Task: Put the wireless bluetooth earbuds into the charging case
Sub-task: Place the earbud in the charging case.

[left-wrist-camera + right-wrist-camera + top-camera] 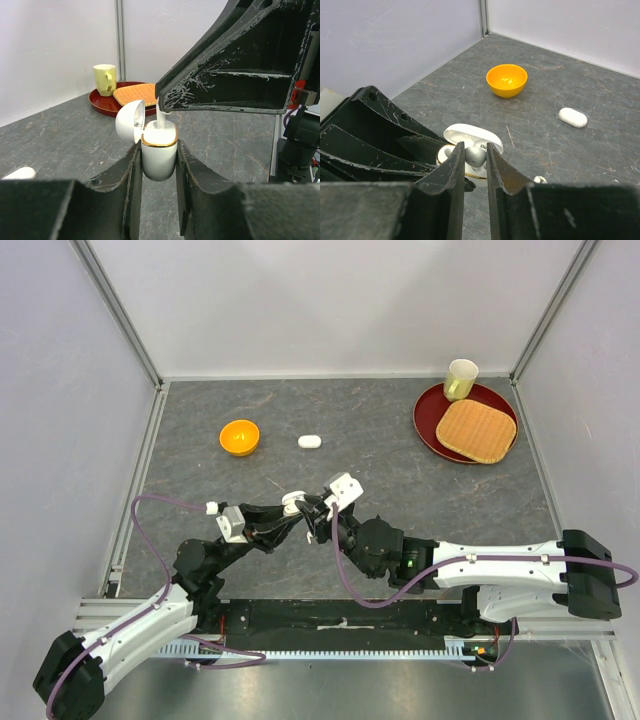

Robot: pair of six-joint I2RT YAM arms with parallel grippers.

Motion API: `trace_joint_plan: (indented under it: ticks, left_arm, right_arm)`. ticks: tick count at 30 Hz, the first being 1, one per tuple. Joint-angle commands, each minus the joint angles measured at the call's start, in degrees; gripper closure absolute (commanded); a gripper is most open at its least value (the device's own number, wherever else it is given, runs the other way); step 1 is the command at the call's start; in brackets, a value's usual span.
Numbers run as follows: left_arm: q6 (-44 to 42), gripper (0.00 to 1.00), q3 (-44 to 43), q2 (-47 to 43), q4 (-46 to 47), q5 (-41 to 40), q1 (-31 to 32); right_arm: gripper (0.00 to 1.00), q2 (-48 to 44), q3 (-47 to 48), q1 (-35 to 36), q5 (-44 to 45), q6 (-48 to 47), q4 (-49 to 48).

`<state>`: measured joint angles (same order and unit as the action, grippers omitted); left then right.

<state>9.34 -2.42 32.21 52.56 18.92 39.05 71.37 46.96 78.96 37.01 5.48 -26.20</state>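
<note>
Earbud (162, 119) is upright, pinched at its top by the right gripper (475, 148), with its lower end at the open top of the charging case (159, 159). The case's lid (129, 122) is flipped back. The left gripper (158, 150) is clamped on the case's sides and holds it off the table (400, 480), around the middle, nearer the near edge. A second case (309, 441), closed, lies toward the far edge, with an orange bowl (240, 437) to its left. In the far right corner is a red tray (428, 422) carrying a yellow mug (460, 379) and a woven mat (476, 429).
</note>
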Motion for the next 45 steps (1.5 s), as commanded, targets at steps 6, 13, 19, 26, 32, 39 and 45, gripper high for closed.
trace_joint_plan:
  ticks: [6,13,19,26,32,39,45]
  left_arm:
    - [0.0,0.98,2.1,-1.3,3.6,-0.8,0.0]
    - [-0.6,0.98,2.0,-1.6,2.1,-0.1,0.0]
    - [-0.5,0.98,2.0,-1.4,2.1,0.2,0.0]
    - [-0.6,0.98,2.1,-1.4,1.9,0.2,0.0]
    - [-0.5,0.98,2.0,-1.4,2.0,0.2,0.0]
    - [-0.4,0.98,2.2,-1.9,2.5,-1.9,0.0]
    - [-0.1,0.98,2.3,-2.4,3.5,-3.7,0.0]
  right_arm:
    - [1.00,1.5,2.5,1.2,4.5,-3.2,1.5]
    - [1.00,1.9,3.7,1.3,5.9,-5.1,1.4]
    - [1.00,2.1,3.9,1.2,6.6,-7.1,0.7]
    - [1.00,2.1,4.0,1.3,6.8,-7.8,0.2]
    - [1.00,2.2,4.0,1.3,6.4,-8.2,0.1]
    - [1.00,1.7,3.7,1.4,2.5,-6.7,3.6]
    - [1.00,1.8,3.6,2.0,1.7,-5.7,6.9]
